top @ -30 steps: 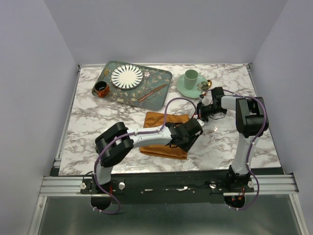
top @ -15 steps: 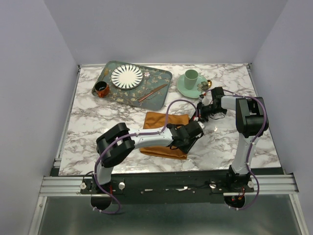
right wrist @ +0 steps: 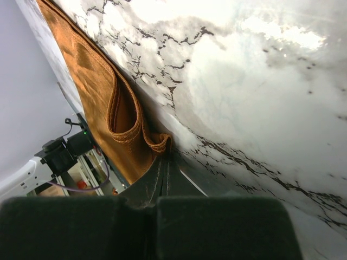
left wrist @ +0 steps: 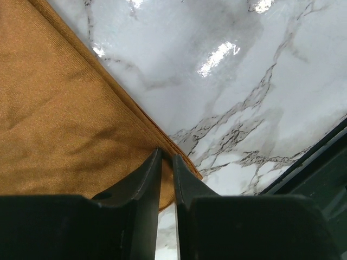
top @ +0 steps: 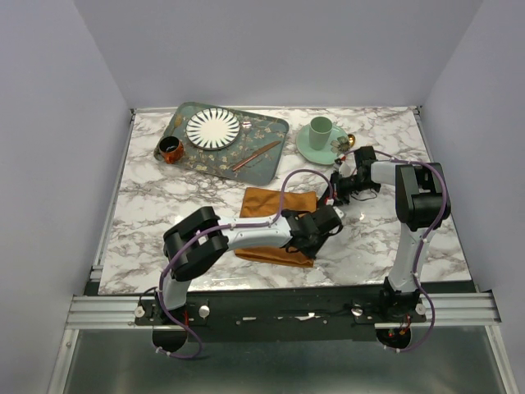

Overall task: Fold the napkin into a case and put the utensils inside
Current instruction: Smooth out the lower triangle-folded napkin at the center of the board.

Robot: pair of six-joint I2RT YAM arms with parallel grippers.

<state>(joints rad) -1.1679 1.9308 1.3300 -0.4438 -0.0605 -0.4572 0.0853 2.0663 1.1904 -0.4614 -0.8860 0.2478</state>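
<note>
folding the napkin (top: 271, 202): right gripper (right wrist: 164, 158) pinches a corner, left gripper (left wrist: 167, 161) seems clamped on another; next i lift evenly.

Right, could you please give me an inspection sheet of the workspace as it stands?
Surface: marble table, glossy, with glare.
Job's things: napkin folded, lying between the two hands; one copper utensil on the tray; other utensils not made out.
Clutter: striped plate on the tray; brown cup at the tray's left edge; mint cup on its saucer.
Hands: left hand nearly closed about the napkin's near right corner, grip unclear; right hand shut on its far right corner.
Cables: purple cables loop along both arms; the left one arcs above the napkin.
Surroundings: plain walls on three sides; metal rail at the near edge.
</note>
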